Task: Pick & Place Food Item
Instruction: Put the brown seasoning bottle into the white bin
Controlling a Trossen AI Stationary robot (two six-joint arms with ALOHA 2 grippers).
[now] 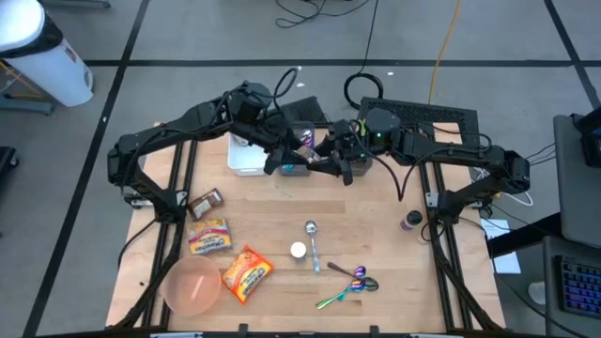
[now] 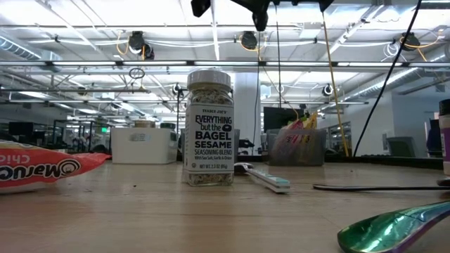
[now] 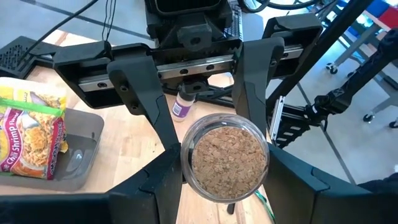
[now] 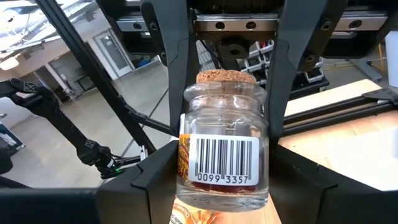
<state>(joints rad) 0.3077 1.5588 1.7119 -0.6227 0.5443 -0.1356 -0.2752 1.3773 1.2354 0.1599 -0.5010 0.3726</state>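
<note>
High view: the left gripper (image 1: 299, 160) and right gripper (image 1: 324, 161) meet above the table's far edge. Left wrist view: the glass jar (image 3: 224, 163), cork-stoppered, sits clamped between both grippers' fingers. Right wrist view: the jar's barcode shows, with dark fingers (image 4: 163, 68) on either side.

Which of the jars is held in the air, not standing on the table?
The small cork-stoppered glass jar with a barcode label, gripped between both tools; the bagel seasoning jar stands upright on the table.
</note>
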